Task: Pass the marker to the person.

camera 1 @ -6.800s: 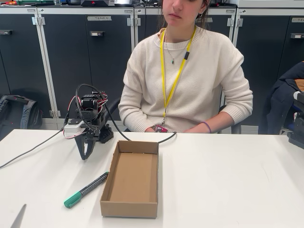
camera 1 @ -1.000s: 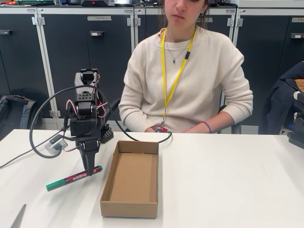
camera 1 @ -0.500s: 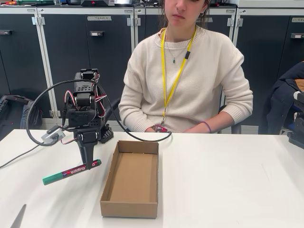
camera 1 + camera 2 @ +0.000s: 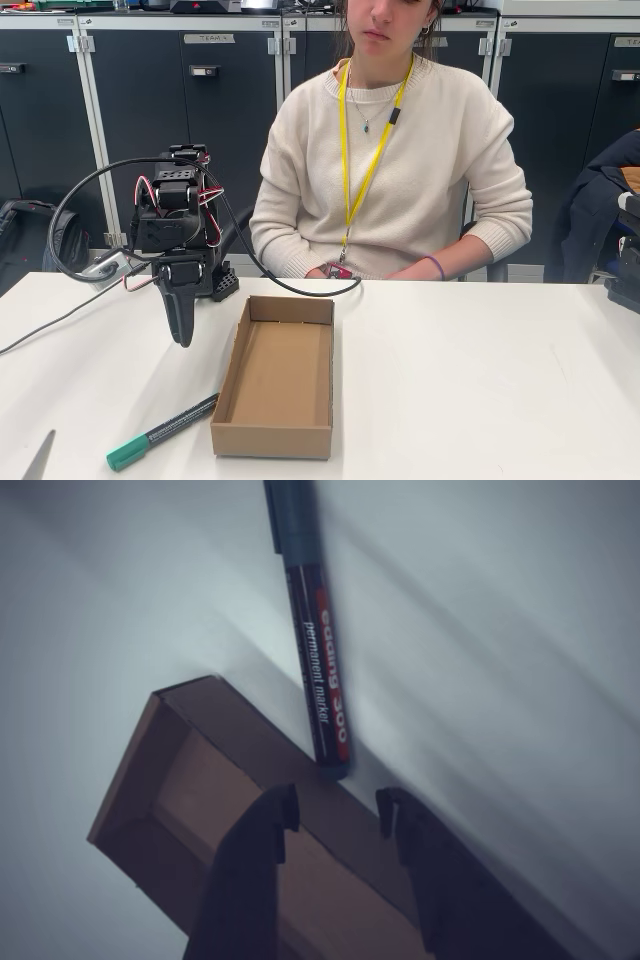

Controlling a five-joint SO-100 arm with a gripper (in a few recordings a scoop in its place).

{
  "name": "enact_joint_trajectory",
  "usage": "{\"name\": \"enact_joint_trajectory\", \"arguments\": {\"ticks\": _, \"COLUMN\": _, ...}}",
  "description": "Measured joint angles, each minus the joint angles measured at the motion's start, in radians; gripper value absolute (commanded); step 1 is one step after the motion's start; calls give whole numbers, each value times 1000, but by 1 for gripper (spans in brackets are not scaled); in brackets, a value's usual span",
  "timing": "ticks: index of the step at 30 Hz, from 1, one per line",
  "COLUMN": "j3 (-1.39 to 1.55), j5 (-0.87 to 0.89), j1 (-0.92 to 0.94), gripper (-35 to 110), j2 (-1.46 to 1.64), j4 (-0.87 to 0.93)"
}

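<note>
We see the slim green-capped marker with a black barrel (image 4: 161, 432) lying flat near the white table's (image 4: 480, 380) front edge, its tail touching the open brown cardboard box (image 4: 277, 376). Our black two-finger gripper (image 4: 184, 338) hangs empty above, fingers (image 4: 262, 832) narrowly parted. The person in a cream knit sweater (image 4: 400, 150) sits behind the far edge.

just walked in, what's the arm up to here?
The gripper hangs open and empty above the table, left of the cardboard box in the fixed view. The marker lies flat on the table by the box's near left corner, green cap toward the camera; the wrist view shows it below the open fingers. It was gripped and lifted half a second ago, so it has dropped. The person sits behind the table, hands not reaching out.
</note>
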Motion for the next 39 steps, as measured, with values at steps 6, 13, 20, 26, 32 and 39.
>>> {"name": "enact_joint_trajectory", "arguments": {"ticks": 6, "j3": 74, "j5": -23, "j1": 61, "gripper": 16, "j2": -8, "j4": -29}}
{"name": "enact_joint_trajectory", "arguments": {"ticks": 13, "j3": 41, "j5": -71, "j1": 126, "gripper": 16, "j2": -190, "j4": -95}}
{"name": "enact_joint_trajectory", "arguments": {"ticks": 20, "j3": -35, "j5": -75, "j1": 146, "gripper": 16, "j2": -305, "j4": -133}}
{"name": "enact_joint_trajectory", "arguments": {"ticks": 26, "j3": -207, "j5": -71, "j1": 138, "gripper": 16, "j2": -396, "j4": -106}}
{"name": "enact_joint_trajectory", "arguments": {"ticks": 32, "j3": -368, "j5": -61, "j1": 127, "gripper": 16, "j2": -499, "j4": -17}}
{"name": "enact_joint_trajectory", "arguments": {"ticks": 39, "j3": -459, "j5": -48, "j1": 117, "gripper": 17, "j2": -624, "j4": 6}}
